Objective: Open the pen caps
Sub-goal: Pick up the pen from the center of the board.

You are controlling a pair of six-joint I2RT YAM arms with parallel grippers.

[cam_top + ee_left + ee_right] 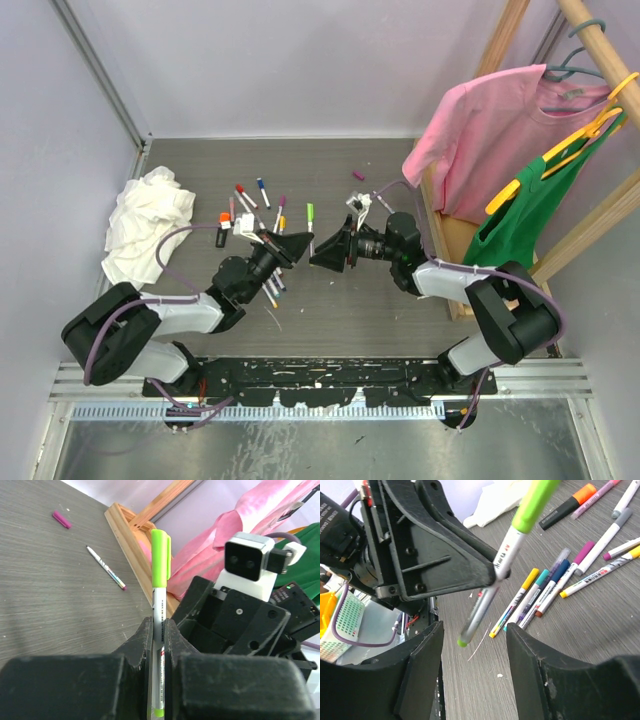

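Green cap (160, 557) on pen (158, 611) in L pincer (159, 626); print illegible.

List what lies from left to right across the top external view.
White rag → loose pens → left gripper → the green-capped pen it holds → right gripper → pink shirt.

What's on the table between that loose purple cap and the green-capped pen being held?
A thin white pen lies flat between purple cap and green-capped pen, touching neither, seen in the left wrist view.
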